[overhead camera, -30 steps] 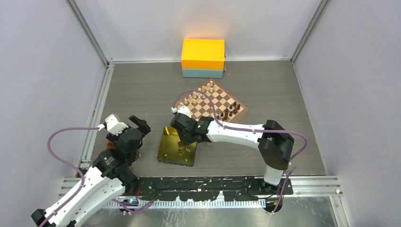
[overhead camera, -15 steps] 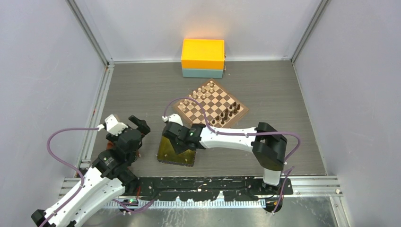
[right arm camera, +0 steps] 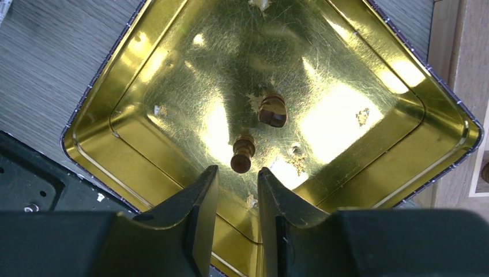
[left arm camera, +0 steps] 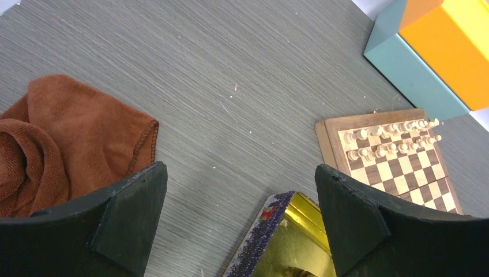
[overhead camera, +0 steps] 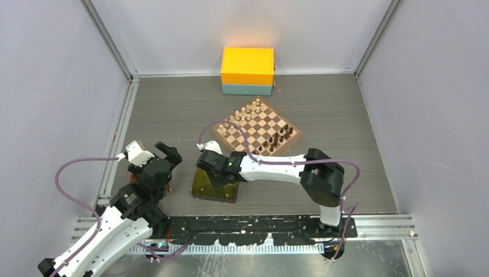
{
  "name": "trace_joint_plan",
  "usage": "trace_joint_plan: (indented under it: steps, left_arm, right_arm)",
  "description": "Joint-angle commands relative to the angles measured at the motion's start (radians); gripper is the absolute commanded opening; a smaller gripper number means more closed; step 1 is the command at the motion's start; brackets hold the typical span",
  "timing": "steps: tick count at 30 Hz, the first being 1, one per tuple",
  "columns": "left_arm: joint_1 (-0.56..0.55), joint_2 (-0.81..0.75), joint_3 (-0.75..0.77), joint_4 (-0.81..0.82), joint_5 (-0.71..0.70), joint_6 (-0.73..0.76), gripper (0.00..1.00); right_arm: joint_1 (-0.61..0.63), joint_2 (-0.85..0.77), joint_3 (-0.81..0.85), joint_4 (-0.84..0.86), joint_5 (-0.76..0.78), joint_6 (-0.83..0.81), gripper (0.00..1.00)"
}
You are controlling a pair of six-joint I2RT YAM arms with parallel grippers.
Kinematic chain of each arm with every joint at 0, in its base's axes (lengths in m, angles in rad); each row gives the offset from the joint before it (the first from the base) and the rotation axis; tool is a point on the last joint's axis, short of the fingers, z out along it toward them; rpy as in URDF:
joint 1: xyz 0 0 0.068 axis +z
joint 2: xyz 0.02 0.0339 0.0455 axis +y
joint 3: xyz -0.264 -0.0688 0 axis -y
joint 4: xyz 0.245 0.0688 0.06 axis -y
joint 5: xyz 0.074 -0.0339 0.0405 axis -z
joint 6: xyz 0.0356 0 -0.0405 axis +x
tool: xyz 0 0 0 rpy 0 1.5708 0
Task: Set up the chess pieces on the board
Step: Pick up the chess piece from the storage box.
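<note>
The board [overhead camera: 262, 123] lies at mid-table, with dark-brown chess pieces [overhead camera: 277, 138] along its right side and pale ones [overhead camera: 239, 119] along its left. It also shows in the left wrist view [left arm camera: 403, 173]. Two dark-brown pieces lie in the gold tray [right arm camera: 115, 109]: one [right arm camera: 242, 154] just beyond my right fingertips, one [right arm camera: 273, 111] farther in. My right gripper [right arm camera: 237, 170] hangs over the tray [overhead camera: 209, 194], its jaws a narrow gap apart and empty. My left gripper [left arm camera: 239, 173] is wide open and empty, left of the tray [left arm camera: 294, 242].
An orange box [overhead camera: 247, 65] on a teal base [overhead camera: 247, 89] stands at the back wall. A rust-brown cloth [left arm camera: 63, 144] lies on the table under my left gripper's left side. Metal rails run along the near edge and left side.
My right gripper has moved a little left and nearer, still above the gold tray. My left arm has shifted only slightly.
</note>
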Motion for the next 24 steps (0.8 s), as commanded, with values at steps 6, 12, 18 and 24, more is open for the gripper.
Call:
trace_joint_plan:
  steps: [6, 12, 18, 24]
  left_arm:
    - [-0.005, -0.005, 0.004, 0.003, -0.037, -0.011, 1.0]
    - [-0.004, -0.008, 0.004, 0.001, -0.04, -0.012, 1.0]
    - [-0.004, -0.009, 0.003, -0.005, -0.041, -0.017, 1.0]
    - [-0.004, -0.012, 0.0, -0.007, -0.039, -0.018, 1.0]
  right_arm:
    - [0.006, 0.003, 0.032, 0.024, -0.004, 0.016, 0.37]
    - [0.006, 0.002, 0.029, 0.028, -0.006, 0.016, 0.37]
    - [0.006, 0.005, 0.025, 0.03, -0.01, 0.02, 0.38]
    - [0.006, 0.009, 0.022, 0.036, -0.009, 0.021, 0.38]
